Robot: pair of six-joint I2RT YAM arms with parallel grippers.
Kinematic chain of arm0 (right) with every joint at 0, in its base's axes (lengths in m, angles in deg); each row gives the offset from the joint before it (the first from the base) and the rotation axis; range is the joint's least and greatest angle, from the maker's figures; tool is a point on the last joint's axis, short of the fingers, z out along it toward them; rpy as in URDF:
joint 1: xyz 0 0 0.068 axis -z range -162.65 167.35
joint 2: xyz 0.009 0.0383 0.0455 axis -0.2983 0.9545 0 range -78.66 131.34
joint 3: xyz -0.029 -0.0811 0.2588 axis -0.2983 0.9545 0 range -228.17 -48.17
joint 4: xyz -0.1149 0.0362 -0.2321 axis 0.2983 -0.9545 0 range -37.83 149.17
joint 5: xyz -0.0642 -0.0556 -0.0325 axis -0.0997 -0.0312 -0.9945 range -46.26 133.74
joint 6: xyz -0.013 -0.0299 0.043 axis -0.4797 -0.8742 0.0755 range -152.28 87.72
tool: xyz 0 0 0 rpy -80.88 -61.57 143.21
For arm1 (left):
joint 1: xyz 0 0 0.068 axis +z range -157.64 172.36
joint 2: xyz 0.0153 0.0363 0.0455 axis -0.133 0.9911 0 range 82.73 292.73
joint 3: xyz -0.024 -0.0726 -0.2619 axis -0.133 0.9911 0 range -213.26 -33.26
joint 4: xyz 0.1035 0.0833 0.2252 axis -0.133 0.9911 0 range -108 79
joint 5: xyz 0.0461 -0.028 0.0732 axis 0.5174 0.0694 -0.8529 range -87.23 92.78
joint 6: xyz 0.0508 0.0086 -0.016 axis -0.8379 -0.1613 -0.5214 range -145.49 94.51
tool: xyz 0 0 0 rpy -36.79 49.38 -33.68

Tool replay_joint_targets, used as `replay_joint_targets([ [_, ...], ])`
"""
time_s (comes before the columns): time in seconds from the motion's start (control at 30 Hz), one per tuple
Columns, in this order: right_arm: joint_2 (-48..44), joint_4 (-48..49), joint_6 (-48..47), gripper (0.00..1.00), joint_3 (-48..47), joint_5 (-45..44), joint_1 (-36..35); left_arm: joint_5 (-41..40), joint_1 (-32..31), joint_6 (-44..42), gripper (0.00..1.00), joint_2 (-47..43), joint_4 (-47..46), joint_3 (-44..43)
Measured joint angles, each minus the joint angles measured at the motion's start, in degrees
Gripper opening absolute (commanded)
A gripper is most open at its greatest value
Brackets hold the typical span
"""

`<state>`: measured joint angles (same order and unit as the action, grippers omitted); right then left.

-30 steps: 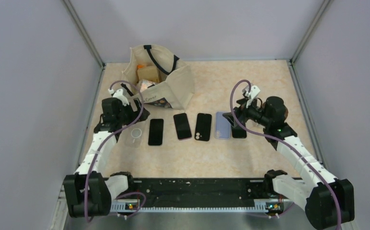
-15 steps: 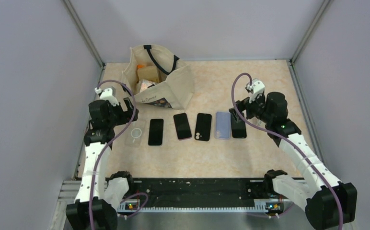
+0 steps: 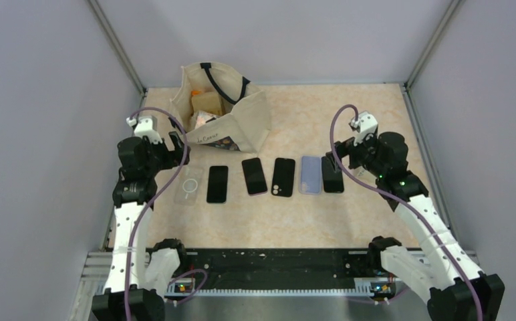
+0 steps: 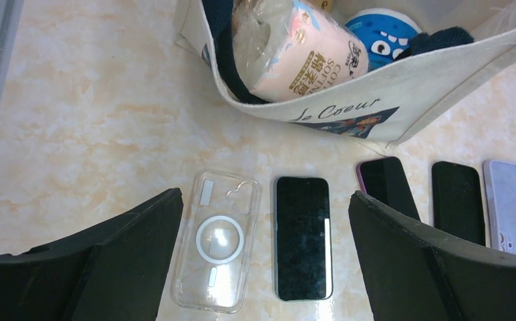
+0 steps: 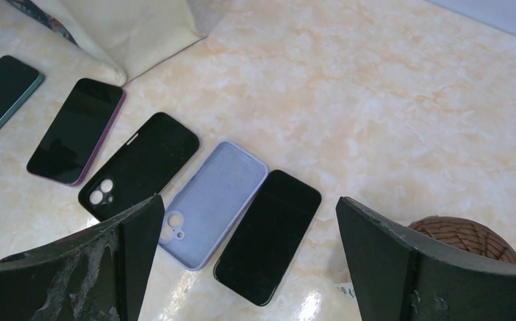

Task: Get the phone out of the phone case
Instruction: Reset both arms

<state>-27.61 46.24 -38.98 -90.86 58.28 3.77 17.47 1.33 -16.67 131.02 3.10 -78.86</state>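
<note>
left gripper (image 4: 265, 195) wide open, holding nothing, over the clear MagSafe case (image 4: 216, 241) near the table (image 3: 349, 114) left edge, right gripper (image 5: 248, 200) gaping too, empty, above the lavender phone case (image 5: 212, 204), black phone (image 5: 267, 235) just beside it

Both arms reach forward, raised, left claw (image 4: 262, 257) and right claw (image 5: 245, 264) spread wide and empty.

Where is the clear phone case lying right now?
In the top view the clear case lies at the row's left end, beside a dark phone, near the tote bag.
</note>
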Motion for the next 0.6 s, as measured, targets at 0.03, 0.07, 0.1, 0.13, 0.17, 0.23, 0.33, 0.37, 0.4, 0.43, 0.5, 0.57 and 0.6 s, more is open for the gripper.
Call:
replay_joint_targets([
  [0.03, -0.92, 0.02, 0.31, 0.99, 0.11, -0.74, -0.02, -0.02, 0.00, 0.02, 0.99, 0.00, -0.04, -0.35],
  [0.07, -1.86, 0.04, 0.42, 0.99, 0.42, -1.53, -0.02, -0.04, 0.00, 0.04, 0.99, 0.00, -0.07, -0.74],
  [0.1, -2.54, 0.09, 0.52, 0.99, 0.72, -2.05, -0.02, -0.04, 0.00, 0.11, 0.99, 0.04, -0.04, -1.18],
  [0.13, -3.21, 0.04, 0.57, 0.99, 1.07, -2.75, -0.02, -0.04, 0.00, 0.26, 0.99, 0.22, -0.09, -1.62],
  [0.17, -3.74, -0.02, 0.59, 0.99, 1.42, -3.23, -0.02, -0.04, 0.00, 0.37, 0.99, 0.48, -0.04, -2.14],
  [0.23, -4.07, -0.35, 0.59, 0.99, 1.86, -4.22, 0.00, 0.00, 0.00, 0.72, 0.99, 1.33, 0.07, -3.21],
  [0.33, -3.56, -1.07, 0.74, 0.99, 1.79, -5.18, -0.02, 0.35, 0.00, 1.22, 0.99, 3.69, 0.48, -5.40],
  [0.37, -3.15, -1.57, 0.76, 0.99, 1.70, -5.53, -0.02, 0.63, 0.00, 1.38, 0.99, 4.61, 0.63, -6.16],
  [0.4, -2.51, -2.25, 0.76, 0.99, 1.51, -5.97, 0.00, 0.94, 0.00, 1.49, 0.99, 5.53, 0.79, -6.88],
  [0.43, -1.68, -3.17, 0.76, 0.99, 1.14, -6.40, -0.02, 1.16, 0.00, 1.51, 0.99, 6.32, 0.87, -7.43],
  [0.5, -0.13, -4.83, 0.72, 0.99, 0.22, -7.08, -0.02, 1.57, 0.02, 1.53, 0.99, 7.15, 0.96, -7.74],
  [0.57, 0.96, -5.99, 0.46, 0.99, -0.59, -7.39, 0.00, 2.12, 0.02, 1.53, 0.99, 7.39, 1.18, -7.74],
  [0.6, 1.14, -6.08, 0.28, 0.99, -0.66, -7.39, 0.00, 2.36, 0.04, 1.53, 0.99, 7.34, 1.05, -7.63],
])
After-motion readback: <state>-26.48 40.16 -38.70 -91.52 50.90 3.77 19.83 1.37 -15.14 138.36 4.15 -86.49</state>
